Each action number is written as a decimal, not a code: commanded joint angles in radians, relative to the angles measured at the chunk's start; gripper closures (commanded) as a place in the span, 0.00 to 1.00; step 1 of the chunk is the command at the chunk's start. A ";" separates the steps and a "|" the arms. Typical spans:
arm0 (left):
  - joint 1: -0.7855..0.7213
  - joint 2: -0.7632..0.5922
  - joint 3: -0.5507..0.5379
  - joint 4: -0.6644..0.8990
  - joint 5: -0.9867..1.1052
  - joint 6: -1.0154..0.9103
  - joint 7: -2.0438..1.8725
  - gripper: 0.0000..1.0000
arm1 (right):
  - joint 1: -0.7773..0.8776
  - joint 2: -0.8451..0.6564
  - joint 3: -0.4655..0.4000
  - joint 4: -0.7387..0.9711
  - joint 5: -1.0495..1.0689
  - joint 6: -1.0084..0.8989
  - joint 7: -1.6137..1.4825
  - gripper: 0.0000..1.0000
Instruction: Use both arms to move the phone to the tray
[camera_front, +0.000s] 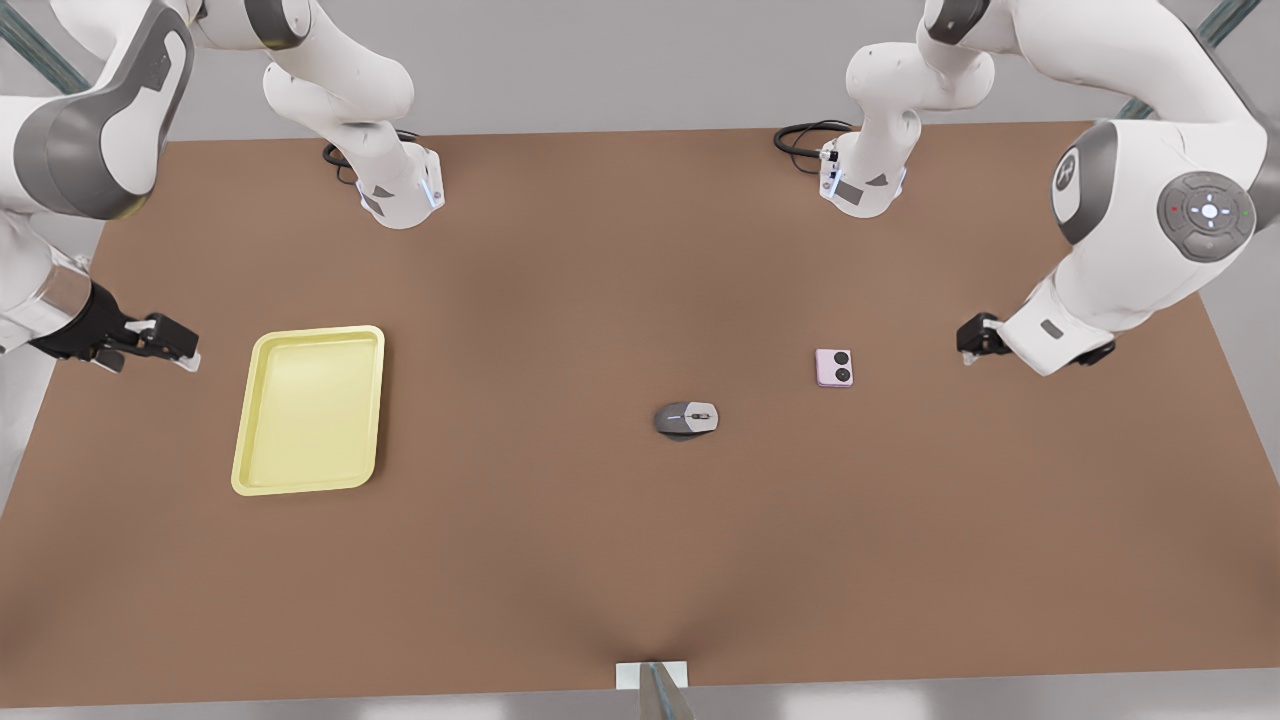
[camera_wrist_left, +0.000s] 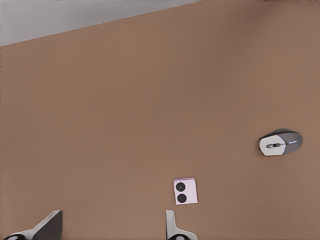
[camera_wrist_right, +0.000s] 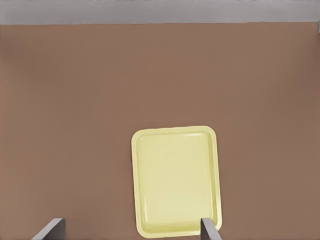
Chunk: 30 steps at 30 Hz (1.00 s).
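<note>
On the brown table (camera_front: 560, 560), phone (camera_front: 834, 367) lies flat toward the front view's right, face down, two black circles showing. Grey mouse (camera_front: 686, 419) sits near it, a bit nearer the camera and more central, not touching. Tray (camera_front: 262, 420) is well apart on the front view's left, lying flat.

My left gripper (camera_front: 972, 341) is the one at the front view's right, just beyond the phone toward the table's right edge, holding nothing. In the left wrist view its fingers (camera_wrist_left: 172, 227) stand wide apart, with the phone (camera_wrist_left: 185, 192) close ahead and the mouse (camera_wrist_left: 280, 142) farther off.

My right gripper (camera_front: 175, 347) hangs at the front view's left, beside the tray's outer edge, not touching. Its fingers (camera_wrist_right: 210, 230) are spread, nothing held; tray (camera_wrist_right: 175, 134) straight ahead.
</note>
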 joint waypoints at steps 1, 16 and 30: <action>0.000 0.003 0.001 0.000 0.007 0.029 -0.003 0.00 | 0.001 -0.001 0.000 -0.001 0.005 0.024 -0.032 0.00; -0.069 -0.082 -0.014 -0.960 -0.089 0.977 -0.281 0.00 | -0.001 -0.001 0.000 0.001 0.005 0.024 -0.032 0.00; -0.078 -0.064 -0.010 -1.299 -0.121 1.369 -0.428 0.00 | -0.001 -0.002 0.000 0.001 0.000 0.023 -0.032 0.00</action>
